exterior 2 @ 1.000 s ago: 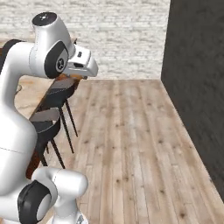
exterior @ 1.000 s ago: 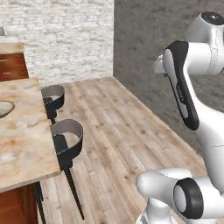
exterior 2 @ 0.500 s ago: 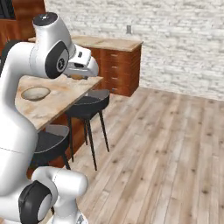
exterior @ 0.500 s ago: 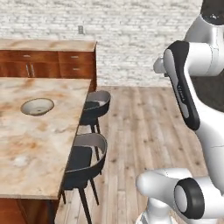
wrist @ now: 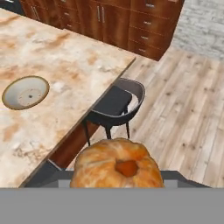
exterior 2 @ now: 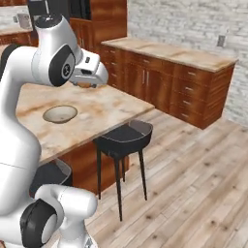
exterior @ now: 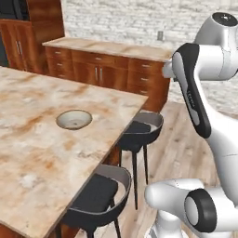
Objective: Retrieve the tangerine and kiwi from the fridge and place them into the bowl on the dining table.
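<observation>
While our gripper (exterior 2: pixel 86 83) pinches the tangerine (wrist: pixel 117 164), the bowl (wrist: pixel 25 92) lies ahead-left on the table (wrist: pixel 74 65).

Orange tangerine (wrist: pixel 116 164), mottled with paler streaks and a deeper orange centre. Desk (exterior: pixel 32 153) top marbled beige with rusty orange veins. Bowl (exterior: pixel 74 119) tan-rimmed, greyish inside. Stools (exterior 2: pixel 123 138) black. Cabinets (exterior 2: pixel 167 85) reddish-brown wood, floor (exterior 2: pixel 193 179) pale planks, wall (exterior: pixel 121 21) whitish-grey brick.
</observation>
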